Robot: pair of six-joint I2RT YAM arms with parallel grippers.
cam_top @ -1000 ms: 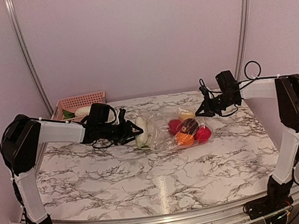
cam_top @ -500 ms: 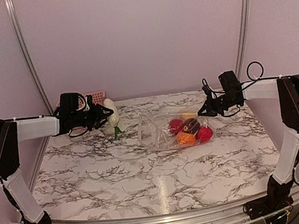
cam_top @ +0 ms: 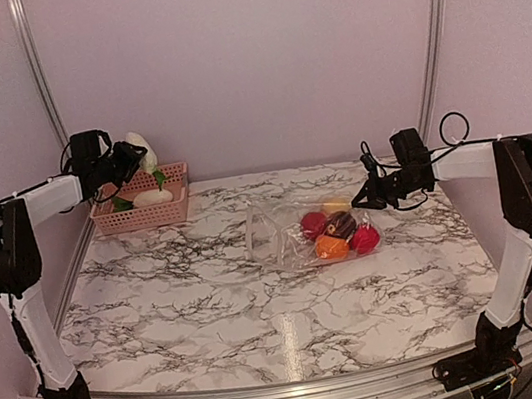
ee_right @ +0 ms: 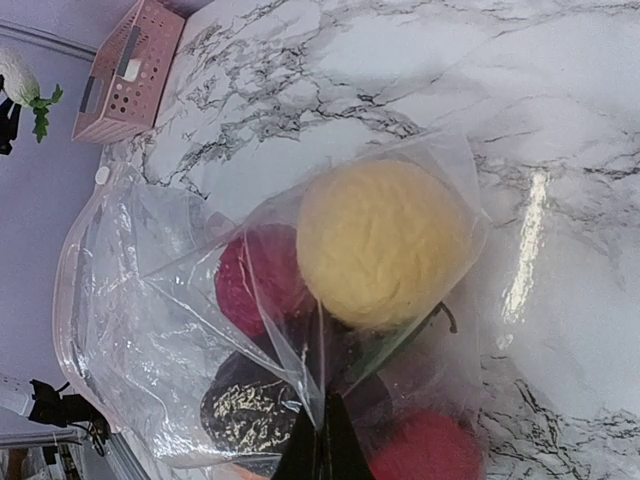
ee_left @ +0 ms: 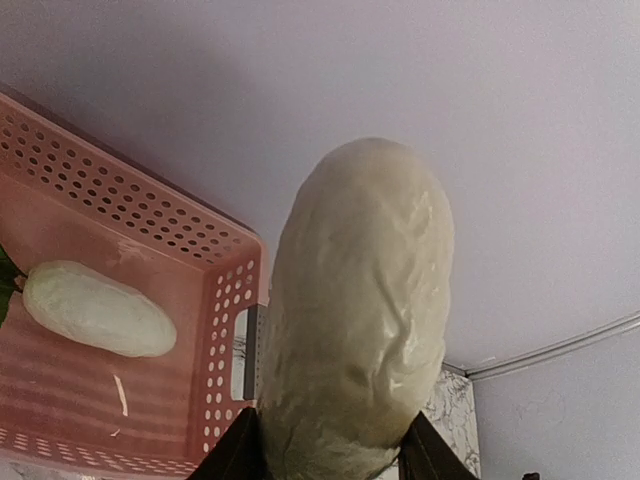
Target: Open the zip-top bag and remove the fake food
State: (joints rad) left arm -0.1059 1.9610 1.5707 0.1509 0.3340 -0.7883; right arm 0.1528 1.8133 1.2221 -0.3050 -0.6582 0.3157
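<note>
Above the pink basket (cam_top: pixel 142 217) at the far left corner of the table (cam_top: pixel 264 311), the left gripper (cam_top: pixel 136 158) clasps 1 white toy vegetable (ee_left: pixel 355 310); another white piece (cam_top: pixel 151 196) lies inside the basket. At mid-table, the zip-top bag (cam_top: pixel 273 231) holds red, yellow, orange and dark fake food (cam_top: pixel 337 229), its right edge pinched tight by the right gripper (cam_top: pixel 360 199).

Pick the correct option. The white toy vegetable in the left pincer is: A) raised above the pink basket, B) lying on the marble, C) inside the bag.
A: the left pincer holds the white vegetable in the air over the pink basket.
</note>
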